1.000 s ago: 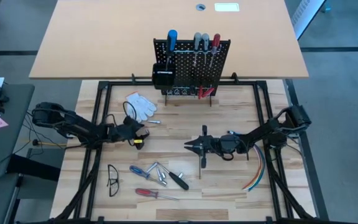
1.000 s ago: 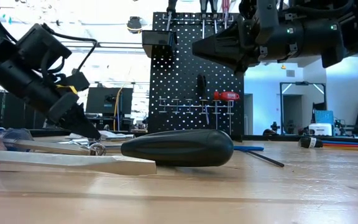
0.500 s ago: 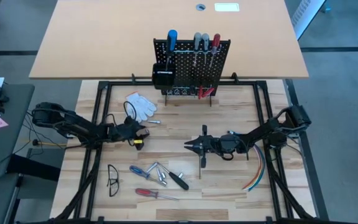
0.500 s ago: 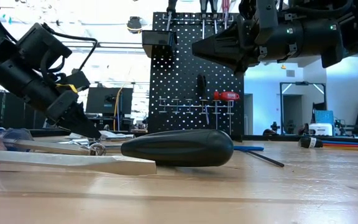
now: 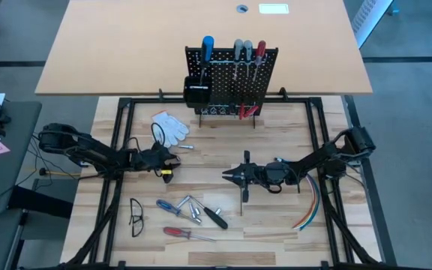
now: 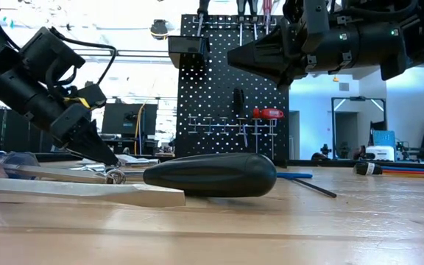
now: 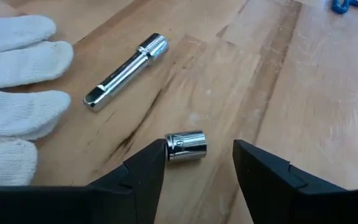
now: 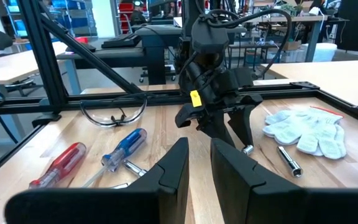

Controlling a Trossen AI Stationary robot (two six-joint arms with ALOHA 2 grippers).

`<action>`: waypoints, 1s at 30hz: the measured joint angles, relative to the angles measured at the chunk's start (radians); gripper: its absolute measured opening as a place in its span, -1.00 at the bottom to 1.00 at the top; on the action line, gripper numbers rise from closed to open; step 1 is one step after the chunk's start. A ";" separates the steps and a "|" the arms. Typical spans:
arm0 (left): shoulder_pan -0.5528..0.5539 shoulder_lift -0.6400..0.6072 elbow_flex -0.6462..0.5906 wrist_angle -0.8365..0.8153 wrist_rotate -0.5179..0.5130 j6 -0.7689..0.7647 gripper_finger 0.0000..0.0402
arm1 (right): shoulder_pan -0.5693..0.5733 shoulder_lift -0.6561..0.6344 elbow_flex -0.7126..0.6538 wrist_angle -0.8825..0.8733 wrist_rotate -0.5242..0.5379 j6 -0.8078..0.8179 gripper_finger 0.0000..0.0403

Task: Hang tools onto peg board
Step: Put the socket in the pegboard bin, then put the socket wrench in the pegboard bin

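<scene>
Left pincer straddling a small silver socket on the tabletop, ready to pinch it.

The left pincer (image 7: 197, 165) sits low near the white glove (image 7: 17, 93), its dark fingers partly spread either side of the short, shiny, cylindrical socket (image 7: 186, 146); one finger touches it, the other stands clear, so nothing looks gripped yet. A longer polished steel bit (image 7: 126, 71) lies just beyond, toward the knitted glove. The right pincer (image 5: 235, 176) hovers mid-tabletop, fingers nearly together and holding nothing. The peg board (image 5: 231, 79), black perforated metal, stands upright at 12 o'clock already carrying several tools; the loose screwdrivers (image 5: 193, 214) with glossy plastic handles lie at 7 o'clock on the pale wooden tabletop (image 5: 276, 232).
</scene>
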 joint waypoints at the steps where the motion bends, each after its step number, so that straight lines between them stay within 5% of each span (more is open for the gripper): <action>1: -0.001 0.000 0.000 0.000 0.002 -0.002 -0.09 | 0.000 0.000 0.000 0.000 0.000 0.000 -0.62; 6: -0.016 0.000 0.000 0.013 0.018 -0.001 -0.11 | 0.000 0.000 0.000 0.000 0.000 0.000 -0.62; 12: -0.015 0.000 0.000 0.016 -0.126 -0.028 -0.11 | 0.000 0.000 0.000 0.000 0.000 0.000 -0.62; 22: -0.016 0.000 0.000 0.015 -0.106 -0.051 -0.10 | 0.000 0.000 0.000 0.000 0.000 -0.003 -0.62; 30: -0.016 0.000 0.004 0.013 -0.106 -0.063 0.15 | 0.000 0.000 0.000 0.000 0.000 -0.005 -0.62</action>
